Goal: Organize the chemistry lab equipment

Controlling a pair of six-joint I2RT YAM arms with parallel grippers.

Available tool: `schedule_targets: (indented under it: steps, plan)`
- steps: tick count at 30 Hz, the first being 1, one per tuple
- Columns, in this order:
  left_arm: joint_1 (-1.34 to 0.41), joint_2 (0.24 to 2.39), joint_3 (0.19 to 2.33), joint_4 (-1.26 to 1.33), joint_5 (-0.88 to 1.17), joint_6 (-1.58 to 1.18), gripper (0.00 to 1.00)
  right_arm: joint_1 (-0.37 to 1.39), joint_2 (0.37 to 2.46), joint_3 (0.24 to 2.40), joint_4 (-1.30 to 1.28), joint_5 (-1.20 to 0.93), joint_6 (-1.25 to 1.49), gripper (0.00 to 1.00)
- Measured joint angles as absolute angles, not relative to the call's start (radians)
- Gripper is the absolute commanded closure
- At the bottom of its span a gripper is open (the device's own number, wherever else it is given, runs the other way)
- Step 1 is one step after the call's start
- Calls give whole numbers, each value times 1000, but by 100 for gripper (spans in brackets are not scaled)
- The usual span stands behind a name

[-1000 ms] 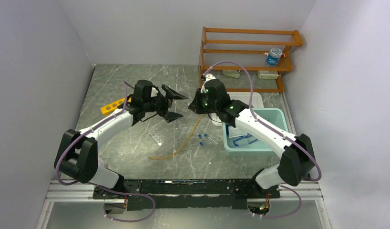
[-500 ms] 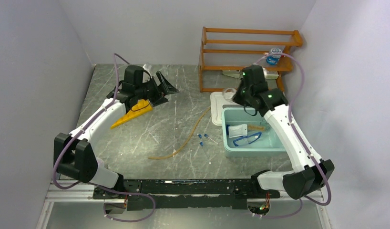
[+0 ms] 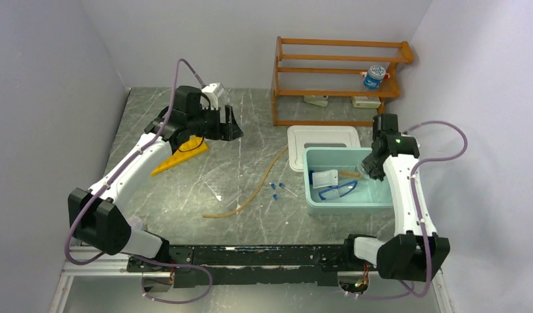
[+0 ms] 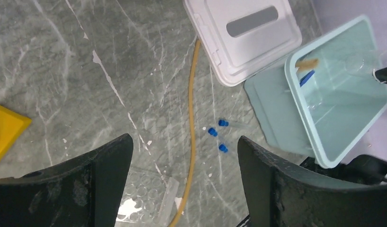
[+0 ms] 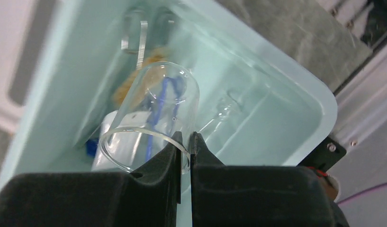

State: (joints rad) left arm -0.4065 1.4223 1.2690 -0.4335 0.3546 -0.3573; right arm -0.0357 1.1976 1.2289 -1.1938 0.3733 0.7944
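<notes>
Right tool (image 5: 184, 142) has carried glass beaker (image 5: 153, 101) over tub (image 5: 295, 71).

Robot test cell stocked with chem-lab kit. Plain white walls (image 3: 49, 85) box in a grey stone-look table (image 3: 238, 124). Left arm (image 3: 133, 163) and right arm (image 3: 410, 189) are bolted to a rail (image 3: 251, 254) on the near side of the tub (image 3: 347, 204). Kit: goggles (image 3: 335, 191) in the tub, glass beaker (image 5: 153, 109) over it, rubber tube (image 4: 192, 104) and yellow rack (image 3: 179, 156) left of it, shelf (image 3: 329, 70) behind it.
</notes>
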Motion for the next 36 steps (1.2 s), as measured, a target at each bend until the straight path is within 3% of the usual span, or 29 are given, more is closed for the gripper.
schedule_targets:
  steps: [5, 23, 33, 36]
  plan:
    - [-479, 1434, 1310, -490, 290, -230, 16, -147, 1209, 1076, -1155, 328, 868, 100]
    - [-564, 1489, 1355, -555, 56, -82, 16, -174, 1270, 897, -1073, 330, 1122, 99]
    - [-571, 1489, 1355, -556, 26, -71, 16, -184, 1303, 857, -995, 321, 1124, 79]
    - [-571, 1489, 1355, -556, 24, -70, 16, -184, 1303, 833, -973, 318, 1126, 68]
